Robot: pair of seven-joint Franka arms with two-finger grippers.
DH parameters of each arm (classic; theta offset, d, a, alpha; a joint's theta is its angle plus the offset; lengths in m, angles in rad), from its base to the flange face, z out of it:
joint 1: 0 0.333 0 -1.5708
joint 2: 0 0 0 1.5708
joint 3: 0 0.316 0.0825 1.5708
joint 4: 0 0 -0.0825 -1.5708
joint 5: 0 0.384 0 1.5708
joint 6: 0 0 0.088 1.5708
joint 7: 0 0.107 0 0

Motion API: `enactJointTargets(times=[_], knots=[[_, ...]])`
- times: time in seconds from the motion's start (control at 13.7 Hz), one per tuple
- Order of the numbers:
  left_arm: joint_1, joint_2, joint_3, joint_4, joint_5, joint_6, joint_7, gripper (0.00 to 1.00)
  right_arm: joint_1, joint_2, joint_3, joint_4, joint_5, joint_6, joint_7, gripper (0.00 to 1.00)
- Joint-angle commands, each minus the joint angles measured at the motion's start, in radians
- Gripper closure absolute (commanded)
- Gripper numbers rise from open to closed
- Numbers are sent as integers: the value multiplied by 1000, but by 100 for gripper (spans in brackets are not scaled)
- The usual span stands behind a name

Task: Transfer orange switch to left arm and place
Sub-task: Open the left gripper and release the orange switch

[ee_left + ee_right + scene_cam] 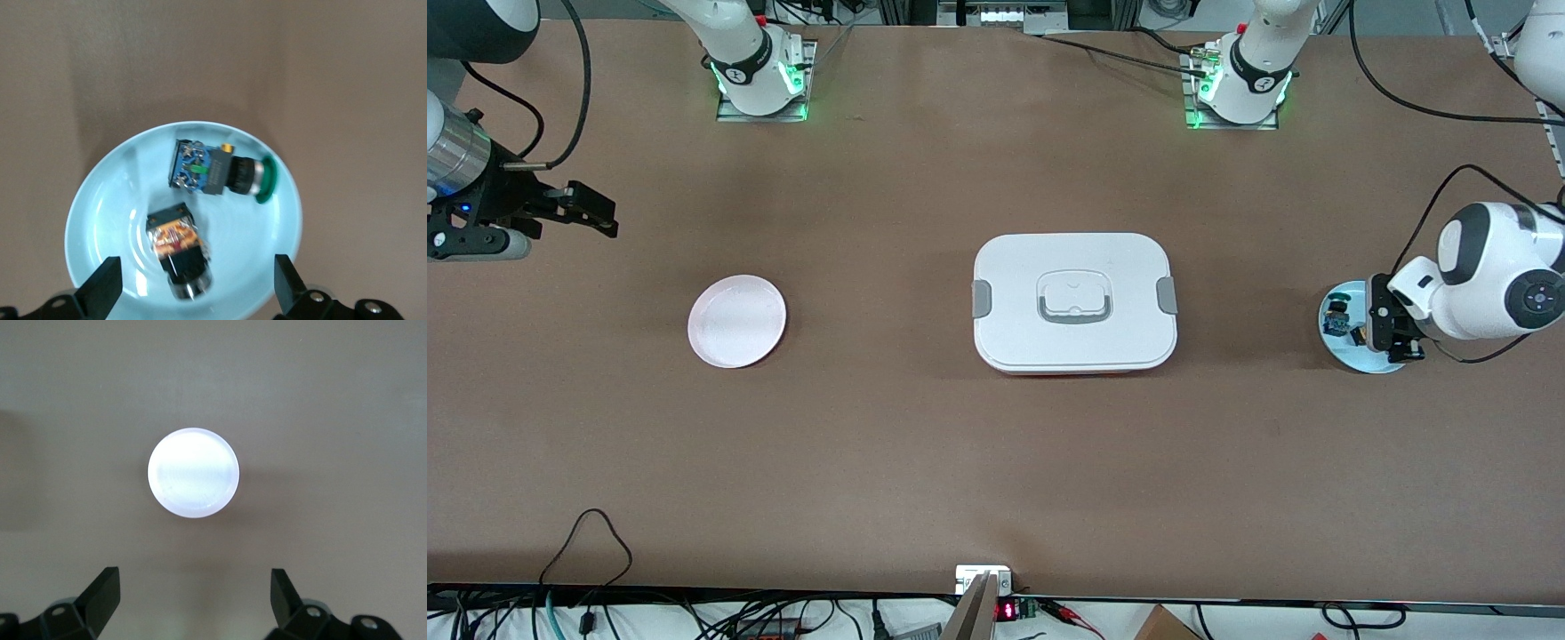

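2 arms work at a brown table [925, 444]. In the front view, the white box [1074, 302] sits mid-table with its lid on, between a pink plate [737, 321] toward the right arm's end and a pale blue plate [1352, 356] toward the left arm's end. The left gripper [1392, 333] hangs low over the blue plate; the right gripper [591, 212] waits in the air over bare table at its own end, farther from the front camera than the pink plate.

In the left wrist view, the jaws stand released, 1 black finger [100, 288] at each side of the blue plate's rim, grasping nothing. The orange switch [179, 250] lies in that plate between them, with a blue-green switch [220, 172] just beside it, apart.

In the right wrist view, the right jaws are spread wide and empty, with the pink plate well apart from them.
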Motion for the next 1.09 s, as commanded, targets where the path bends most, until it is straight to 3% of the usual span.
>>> enactJointTargets(times=[0.0, 0.22, 0.51, 0.87, 1.02], knots=[[2, -29, -81, 104, -28, -192, -108, 0, -7, -22, -13, -3, 12, -22, -56, 0], [-3, -29, -135, 214, -98, -369, -321, 0, 1, -28, -8, -17, 11, -8, 30, 0], [-1, -29, -272, 310, -132, -527, -640, 0, -2, -81, -10, -91, 8, 23, 20, 0], [-27, -28, -408, 530, -173, -788, -1009, 0, -4, -82, -10, -77, 11, 9, 20, 0], [-76, -94, -416, 558, -196, -817, -1105, 0, -4, -82, -10, -76, 11, 9, 20, 0]])
